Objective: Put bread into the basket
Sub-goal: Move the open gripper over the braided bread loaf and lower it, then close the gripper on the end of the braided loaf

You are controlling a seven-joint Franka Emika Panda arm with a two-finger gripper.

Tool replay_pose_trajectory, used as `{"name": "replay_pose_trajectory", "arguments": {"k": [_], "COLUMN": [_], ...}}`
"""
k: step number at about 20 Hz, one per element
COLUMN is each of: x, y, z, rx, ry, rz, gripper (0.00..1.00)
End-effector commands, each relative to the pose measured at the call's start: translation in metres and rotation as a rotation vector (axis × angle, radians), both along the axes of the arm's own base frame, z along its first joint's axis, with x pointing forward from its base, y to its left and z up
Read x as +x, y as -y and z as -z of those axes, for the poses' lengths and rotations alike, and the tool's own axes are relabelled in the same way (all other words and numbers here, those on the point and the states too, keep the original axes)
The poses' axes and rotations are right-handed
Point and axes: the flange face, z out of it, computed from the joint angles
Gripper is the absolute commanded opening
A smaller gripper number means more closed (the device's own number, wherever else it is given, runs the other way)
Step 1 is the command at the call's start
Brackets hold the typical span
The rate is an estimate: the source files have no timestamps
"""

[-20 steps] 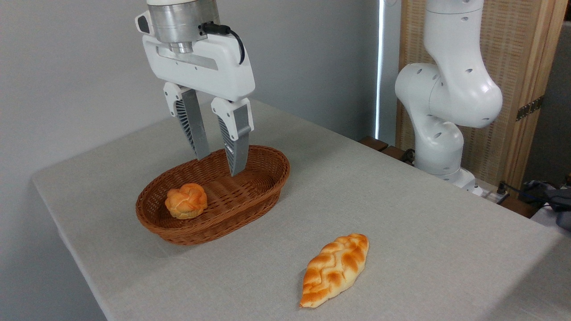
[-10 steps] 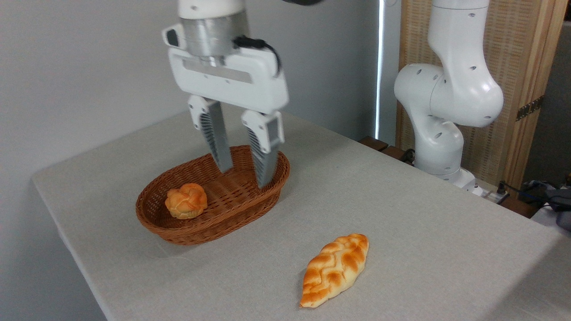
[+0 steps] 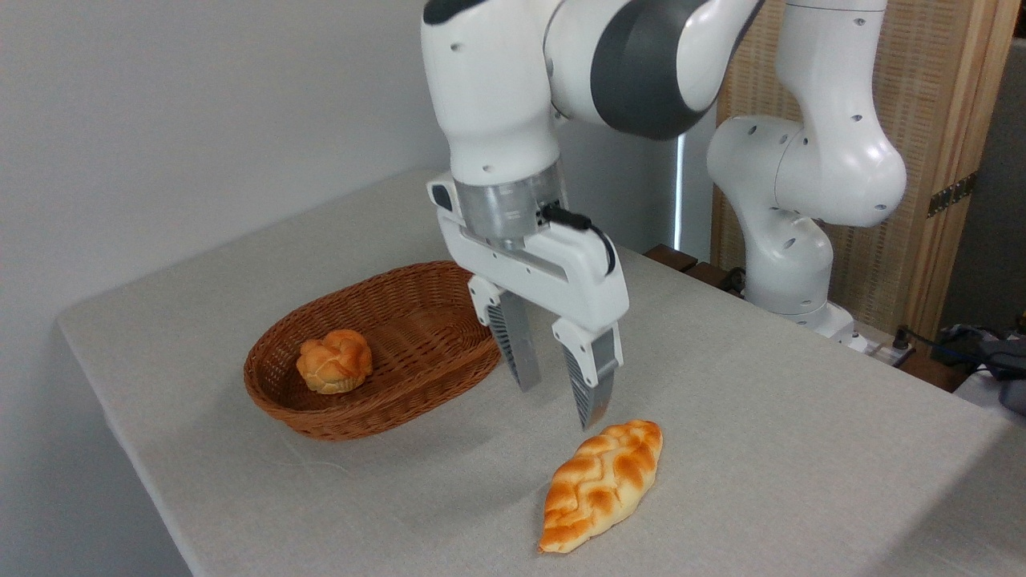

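The bread (image 3: 602, 483), a long braided golden-orange loaf, lies on the table near the front edge. The reddish-brown wicker basket (image 3: 457, 365) stands to its left, further back. My gripper (image 3: 559, 407) hangs open and empty, fingers pointing down, between the basket's right end and the loaf's far tip. Its right fingertip (image 3: 591, 417) is just above that tip and not touching it.
A small round knotted bun (image 3: 334, 361) sits in the basket's left half. The table (image 3: 761, 385) is covered in pale grey cloth. The arm's white base (image 3: 801, 240) rises at the back right, in front of a wooden screen.
My gripper has travelled from above the basket rightward, forward and downward to just beyond the loaf's far tip. It stayed open. The bread, basket and bun have not moved.
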Motion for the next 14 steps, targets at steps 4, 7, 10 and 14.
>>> {"name": "replay_pose_trajectory", "arguments": {"k": [4,7,10,14], "x": [-0.016,-0.017,-0.022,-0.022], "y": [-0.023,-0.025,-0.034,-0.039], "z": [0.033,0.039,0.048,0.050], "rx": [0.071,0.083,0.094,0.117], "ry": [-0.020,-0.012,-0.031,-0.036], "rz": [0.081,0.089,0.085,0.093], "gripper": [1.00,1.00,1.00,1.00]}}
